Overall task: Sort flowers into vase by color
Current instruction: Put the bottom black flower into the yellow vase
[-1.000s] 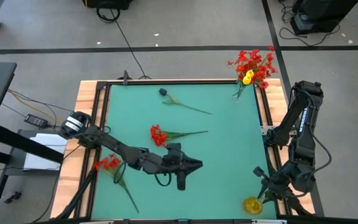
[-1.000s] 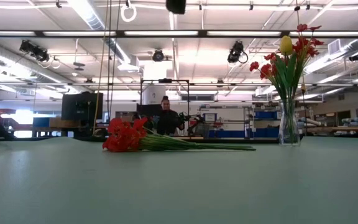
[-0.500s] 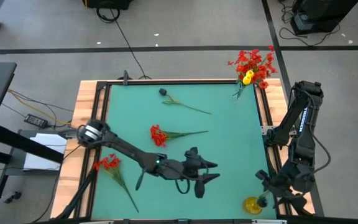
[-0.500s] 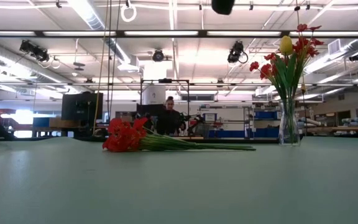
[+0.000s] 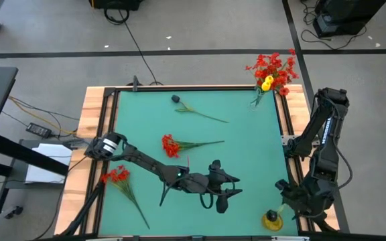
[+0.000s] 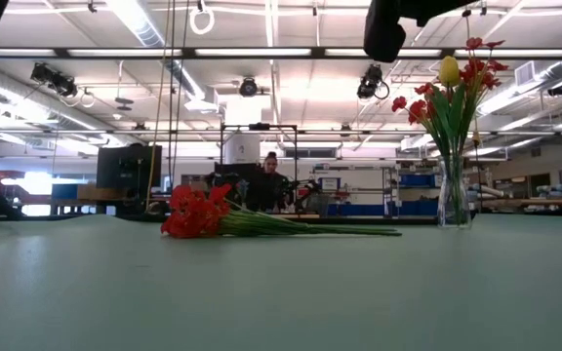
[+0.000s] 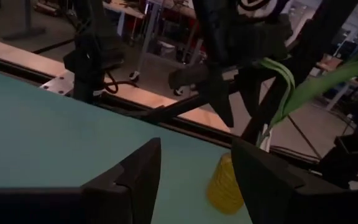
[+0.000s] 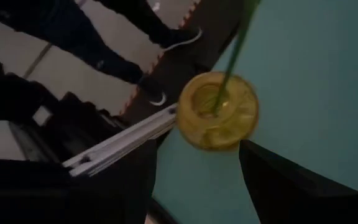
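Left gripper point(image 5: 223, 195) approaches open and empty toward the yellow vase point(image 5: 271, 219), which stands on the table near right gripper point(image 5: 293, 201), jaws parted and empty

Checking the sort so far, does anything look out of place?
Yes: a yellow bloom stands among the red flowers in the clear glass vase at the table's far right corner, so that bunch mixes colours.

The room is a large workshop with a grey floor point(image 5: 200, 63), long ceiling lights point(image 6: 261, 52), and a person point(image 6: 269, 185) standing far behind.
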Robot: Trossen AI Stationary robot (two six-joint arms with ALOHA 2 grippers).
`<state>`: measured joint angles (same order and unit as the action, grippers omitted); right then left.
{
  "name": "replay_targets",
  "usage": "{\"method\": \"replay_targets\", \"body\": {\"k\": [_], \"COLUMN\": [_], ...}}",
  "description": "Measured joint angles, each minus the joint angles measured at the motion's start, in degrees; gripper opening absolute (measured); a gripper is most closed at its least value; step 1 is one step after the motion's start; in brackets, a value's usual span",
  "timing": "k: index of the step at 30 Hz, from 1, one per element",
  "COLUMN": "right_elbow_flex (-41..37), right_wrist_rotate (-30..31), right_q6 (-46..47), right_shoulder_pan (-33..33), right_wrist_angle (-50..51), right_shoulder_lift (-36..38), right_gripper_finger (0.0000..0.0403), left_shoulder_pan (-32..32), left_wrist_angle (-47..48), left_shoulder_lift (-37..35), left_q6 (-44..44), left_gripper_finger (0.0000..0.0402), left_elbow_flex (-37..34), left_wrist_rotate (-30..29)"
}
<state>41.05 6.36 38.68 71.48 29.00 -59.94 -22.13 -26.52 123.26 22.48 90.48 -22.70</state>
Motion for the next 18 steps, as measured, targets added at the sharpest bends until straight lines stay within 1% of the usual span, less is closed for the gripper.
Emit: {"method": "replay_targets", "body": {"k": [2,5,7,11,14,17,18], "right_elbow_flex": [0.15,0.31,0.36,0.44,0.43,0.42,-0.01], "right_wrist_rotate": [1.20,0.16,0.75,2.22,1.62,1.28,6.33], "right_q6": [-3.65,-9.20,-12.38,-14.01,-14.12,-14.85,-15.61], "right_shoulder_pan": [0.02,-0.04,-0.07,-1.03,-2.39,-4.32,-5.48], "right_wrist_angle": [-1.51,-3.88,-4.66,-4.14,-3.12,-1.05,-0.19], "right_shoulder_lift": [-1.11,-2.50,-2.87,-2.91,-3.00,-2.76,-2.74], "right_gripper_finger": [0.0239,0.0247,0.0259,0.0293,0.0317,0.0323,0.0322], "left_shoulder_pan": [-0.05,-0.07,-0.05,-0.02,0.17,0.30,0.39], "left_wrist_angle": [-0.11,1.05,1.88,2.43,3.09,3.20,3.20], "left_shoulder_lift": [0.19,0.33,0.33,0.33,0.33,0.33,0.33], "left_q6": [0.62,0.85,0.91,0.95,1.46,1.49,1.54], "left_gripper_finger": [0.0202,0.0202,0.0202,0.0201,0.0201,0.0201,0.0201], "left_elbow_flex": [0.02,0.02,0.02,0.02,0.02,0.02,0.02], "left_wrist_rotate": [0.02,0.05,0.02,0.02,0.04,0.02,0.02]}}
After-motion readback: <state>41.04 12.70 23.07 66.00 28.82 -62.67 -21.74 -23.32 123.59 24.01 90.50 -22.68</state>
